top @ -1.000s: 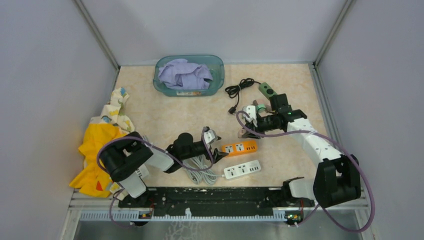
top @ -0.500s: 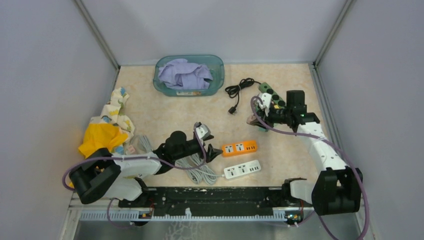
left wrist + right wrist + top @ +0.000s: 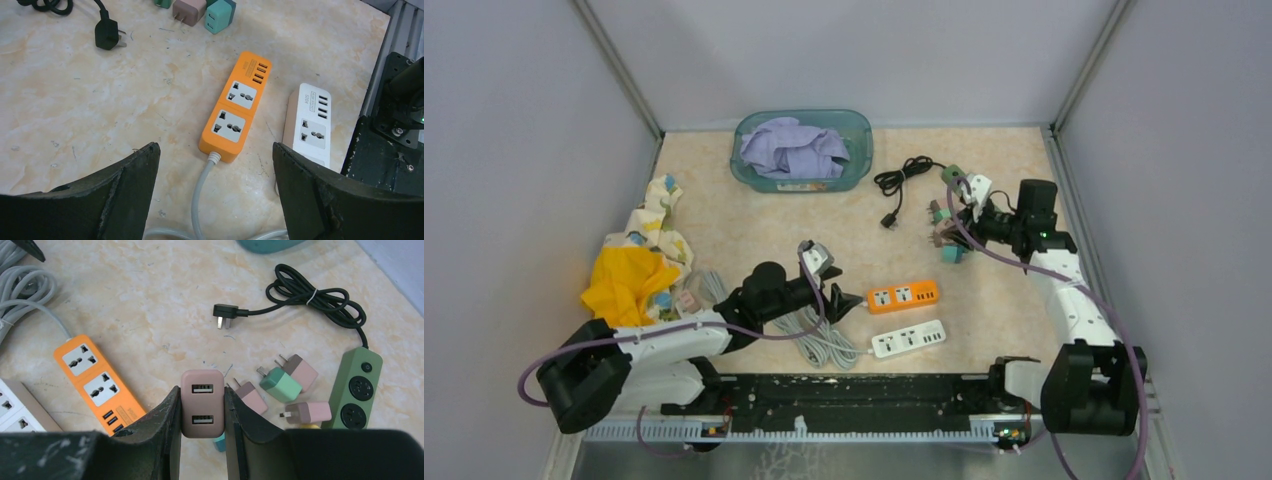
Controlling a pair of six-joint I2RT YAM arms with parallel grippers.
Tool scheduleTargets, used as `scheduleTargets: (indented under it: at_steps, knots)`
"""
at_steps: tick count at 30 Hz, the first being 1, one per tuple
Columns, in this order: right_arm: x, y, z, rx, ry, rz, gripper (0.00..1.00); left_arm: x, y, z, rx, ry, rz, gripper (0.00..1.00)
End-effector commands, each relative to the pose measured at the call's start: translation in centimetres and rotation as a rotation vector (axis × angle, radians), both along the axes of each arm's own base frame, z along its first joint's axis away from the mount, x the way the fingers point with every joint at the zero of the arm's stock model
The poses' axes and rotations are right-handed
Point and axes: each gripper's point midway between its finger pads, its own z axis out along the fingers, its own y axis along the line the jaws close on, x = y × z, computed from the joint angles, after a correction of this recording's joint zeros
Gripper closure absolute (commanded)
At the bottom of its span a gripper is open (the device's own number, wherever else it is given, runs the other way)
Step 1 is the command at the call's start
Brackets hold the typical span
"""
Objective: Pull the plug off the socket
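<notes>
The plug [image 3: 202, 404] is a pink two-port USB charger, and my right gripper [image 3: 202, 395] is shut on its sides. It hangs in the air over several loose chargers beside the green strip. In the top view the right gripper [image 3: 946, 216] is far back right, well apart from the orange socket strip [image 3: 904, 296]. That strip [image 3: 235, 112] lies flat with both its outlets bare. My left gripper [image 3: 215, 150] stands open and empty just short of the strip's cable end, seen from above as the left gripper [image 3: 842, 285].
A white power strip [image 3: 909, 338] lies just in front of the orange one. A green power strip [image 3: 357, 390], its black cord [image 3: 310, 295] and loose pink and teal chargers [image 3: 287, 382] lie back right. A teal basin [image 3: 859, 150] holds cloth; yellow cloth [image 3: 629, 280] lies left.
The right gripper has carried the pink plug away from the orange strip, back and to the right. The left arm has drawn back leftward, its gripper still open.
</notes>
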Motion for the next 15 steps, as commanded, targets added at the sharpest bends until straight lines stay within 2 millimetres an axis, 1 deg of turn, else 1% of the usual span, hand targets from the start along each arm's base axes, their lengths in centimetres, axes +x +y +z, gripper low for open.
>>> scheduleTargets:
  at_steps: [1, 6, 15]
  knots:
    - [0.9, -0.8, 1.9, 0.024, -0.069, -0.040, 1.00, 0.3, 0.9, 0.3, -0.005, 0.004, 0.043, 0.12]
    - [1.4, -1.6, 1.7, 0.021, -0.065, -0.087, 1.00, 0.2, 1.6, 0.5, -0.014, -0.003, 0.068, 0.12]
    - [2.7, -3.5, 1.1, -0.001, -0.055, -0.191, 1.00, 0.1, 1.9, 0.4, -0.012, 0.009, 0.074, 0.12]
